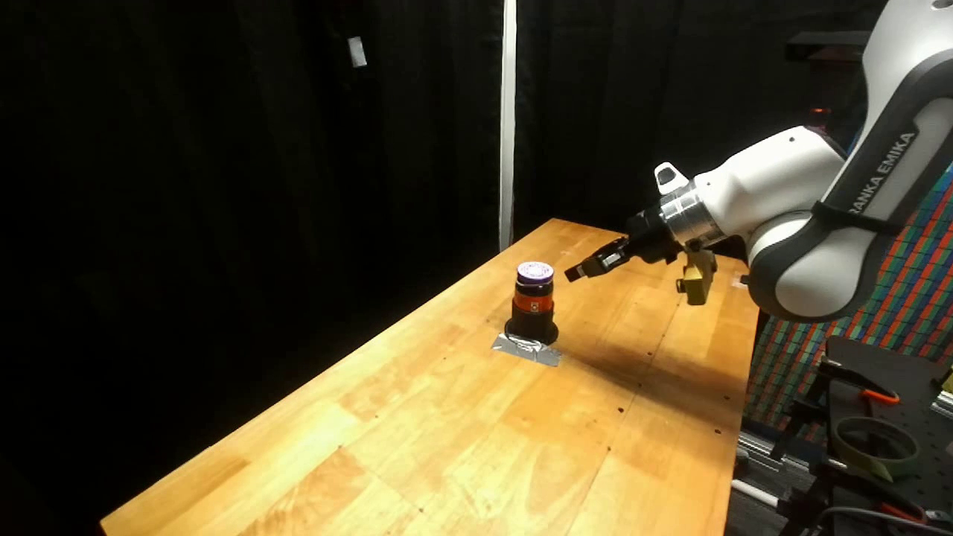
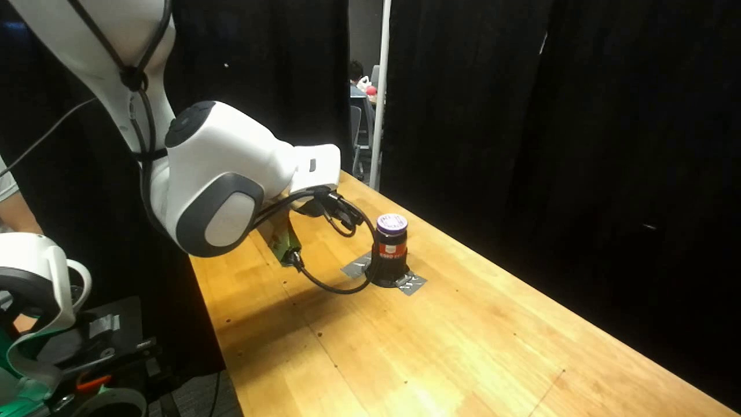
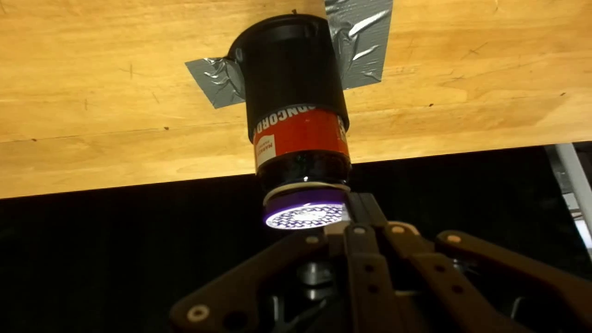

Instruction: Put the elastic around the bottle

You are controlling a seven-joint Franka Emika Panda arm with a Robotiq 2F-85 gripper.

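Note:
The bottle [image 1: 534,302] is dark with an orange-red label and a purple-rimmed white lid. It stands upright in a black holder on the table, and shows too in an exterior view [image 2: 392,250] and the wrist view [image 3: 300,134]. A thin pale elastic [image 3: 300,186] lies around the bottle just below the lid. My gripper [image 1: 572,274] is beside the lid with a small gap. In the wrist view its fingertips [image 3: 364,196] are together and overlap the lid's right edge. The elastic's right end passes close to the fingertips; I cannot tell whether they touch it.
The black holder [image 3: 291,69] is fixed to the wooden table [image 1: 476,447] with grey tape [image 1: 527,350]. A cable [image 2: 336,289] loops from the arm and passes in front of the holder in an exterior view. Black curtains stand behind the table's far edge.

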